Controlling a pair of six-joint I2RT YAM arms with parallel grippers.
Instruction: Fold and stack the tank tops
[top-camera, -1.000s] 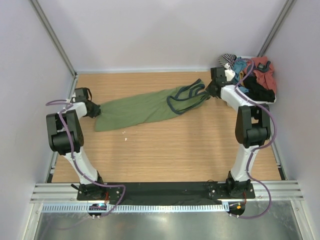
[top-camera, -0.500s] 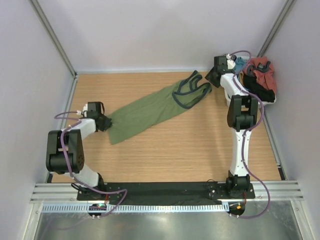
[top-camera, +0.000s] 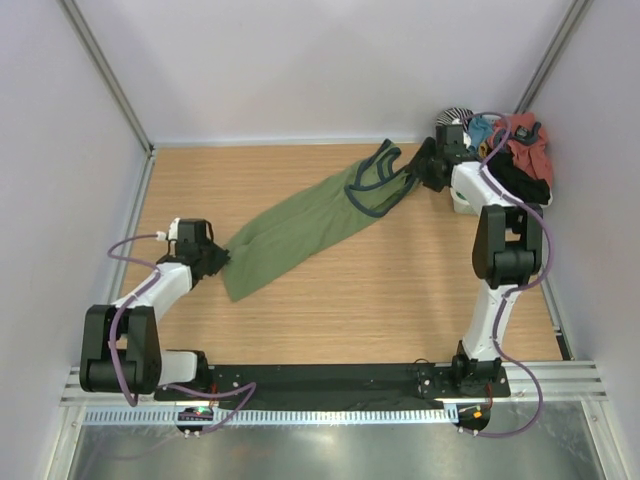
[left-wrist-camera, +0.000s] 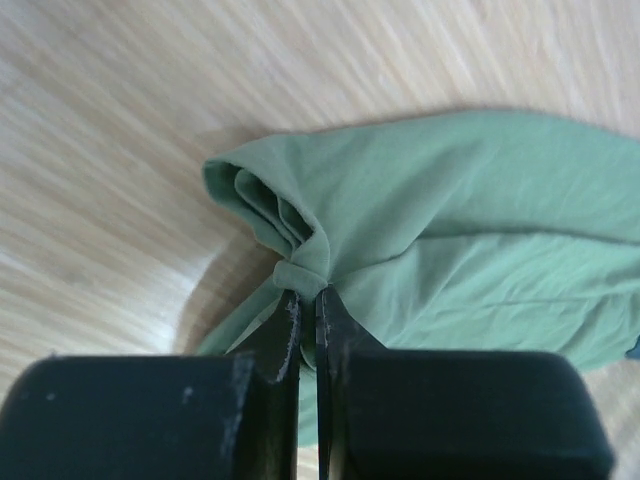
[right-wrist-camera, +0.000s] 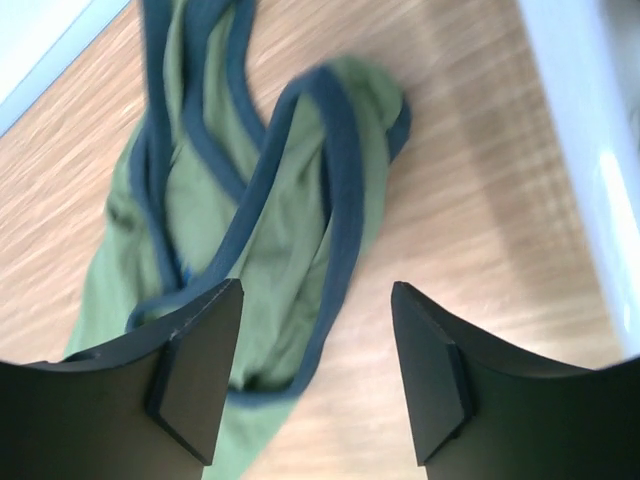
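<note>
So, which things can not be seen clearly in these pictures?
Top view: the black top is half buried in the clothes pile, shape unclear.
Left wrist view: the fingers cover the pinched edge of the green top.
Right wrist view: the same top's straps are blurred, its body cut by the frame edge.

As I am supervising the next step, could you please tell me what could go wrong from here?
The left tool pinches only a small bunched fold at the hem of the olive green cloth tank top; a pull might slip it free. The right tool is open and holds nothing, so the twisted dark-trimmed straps may end up folded in tangled. The heap of mixed garments lies close beside the right arm and could snag.
</note>
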